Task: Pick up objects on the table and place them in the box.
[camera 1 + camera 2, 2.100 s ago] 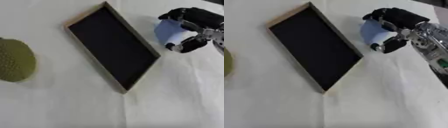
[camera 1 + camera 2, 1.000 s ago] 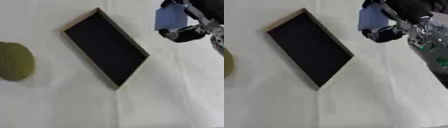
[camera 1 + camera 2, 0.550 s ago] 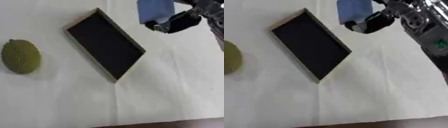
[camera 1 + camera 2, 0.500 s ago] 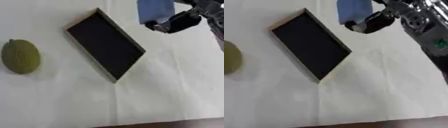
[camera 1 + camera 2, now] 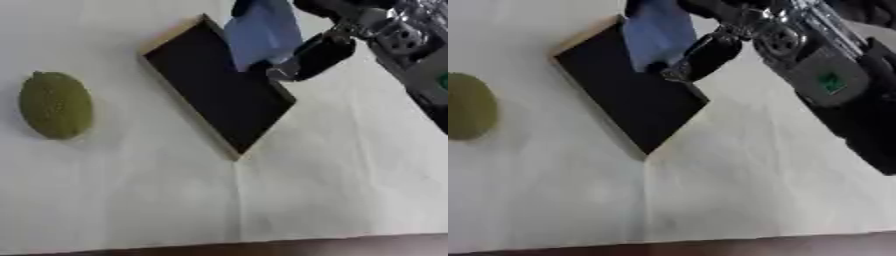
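My right hand (image 5: 319, 47) comes in from the upper right and is shut on a light blue object (image 5: 262, 32), holding it in the air over the far end of the box. The box (image 5: 219, 90) is a shallow black tray with a tan rim, lying diagonally on the white table. A green, bumpy, oval fruit (image 5: 56, 104) rests on the table at the left, well apart from the box. My left hand shows in neither view.
The white cloth-covered table (image 5: 332, 170) stretches out in front of and to the right of the box. Its dark near edge (image 5: 262, 247) runs along the bottom. My right forearm (image 5: 833, 85) crosses the upper right.
My right hand has carried the blue object up from the table at the right and leftward until it hangs over the box's far end. The camera has also shifted.
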`<move>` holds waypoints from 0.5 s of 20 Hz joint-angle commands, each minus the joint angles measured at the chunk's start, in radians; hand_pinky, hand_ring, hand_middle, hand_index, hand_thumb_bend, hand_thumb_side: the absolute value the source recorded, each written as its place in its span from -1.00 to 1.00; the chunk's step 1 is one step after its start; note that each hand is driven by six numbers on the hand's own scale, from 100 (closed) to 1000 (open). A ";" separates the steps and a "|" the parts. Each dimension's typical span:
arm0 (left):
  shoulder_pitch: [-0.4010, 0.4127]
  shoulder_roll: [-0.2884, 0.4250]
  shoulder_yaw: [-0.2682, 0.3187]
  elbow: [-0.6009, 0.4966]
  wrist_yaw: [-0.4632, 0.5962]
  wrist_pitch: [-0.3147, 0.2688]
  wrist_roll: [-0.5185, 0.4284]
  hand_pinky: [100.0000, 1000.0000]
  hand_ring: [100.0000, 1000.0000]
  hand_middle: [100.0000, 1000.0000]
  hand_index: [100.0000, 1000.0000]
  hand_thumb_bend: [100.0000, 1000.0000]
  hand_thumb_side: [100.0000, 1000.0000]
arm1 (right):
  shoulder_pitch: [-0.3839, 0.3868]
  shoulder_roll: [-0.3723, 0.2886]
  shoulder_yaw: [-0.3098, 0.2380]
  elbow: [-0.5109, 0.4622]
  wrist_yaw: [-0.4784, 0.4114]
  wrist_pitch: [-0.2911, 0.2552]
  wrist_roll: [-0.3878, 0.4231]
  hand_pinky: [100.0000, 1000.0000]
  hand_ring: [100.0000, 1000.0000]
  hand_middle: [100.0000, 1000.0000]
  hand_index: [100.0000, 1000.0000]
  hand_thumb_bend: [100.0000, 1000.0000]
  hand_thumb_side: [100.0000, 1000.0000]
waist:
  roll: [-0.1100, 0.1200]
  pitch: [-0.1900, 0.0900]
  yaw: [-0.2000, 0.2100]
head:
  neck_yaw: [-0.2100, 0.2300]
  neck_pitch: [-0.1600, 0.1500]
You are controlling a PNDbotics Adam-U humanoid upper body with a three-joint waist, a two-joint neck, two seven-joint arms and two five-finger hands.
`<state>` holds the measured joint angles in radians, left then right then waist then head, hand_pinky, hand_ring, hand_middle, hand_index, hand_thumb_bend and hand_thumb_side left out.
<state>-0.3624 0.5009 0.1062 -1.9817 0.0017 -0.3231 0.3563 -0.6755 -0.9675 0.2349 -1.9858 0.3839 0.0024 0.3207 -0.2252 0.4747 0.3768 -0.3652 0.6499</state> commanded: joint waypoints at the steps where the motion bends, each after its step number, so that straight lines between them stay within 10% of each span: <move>1: -0.020 0.009 -0.002 -0.018 0.006 -0.007 -0.008 0.76 0.52 0.52 0.62 -1.00 0.29 | -0.010 -0.002 0.010 -0.014 -0.001 0.018 0.023 0.24 -0.14 -0.41 -0.08 -1.00 -1.00 | 0.006 -0.028 0.008 | -0.006 0.005; 10: -0.025 -0.004 0.000 -0.018 0.013 -0.007 -0.014 0.76 0.52 0.52 0.62 -1.00 0.30 | 0.025 0.028 0.043 -0.014 0.062 0.053 0.051 0.48 0.29 0.07 0.39 -0.73 -1.00 | -0.001 -0.024 0.024 | -0.008 0.004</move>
<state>-0.3799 0.4869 0.1008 -1.9817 0.0108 -0.3298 0.3475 -0.6428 -0.9242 0.2848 -1.9858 0.4298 0.0547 0.3677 -0.2367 0.4747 0.4011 -0.3712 0.6505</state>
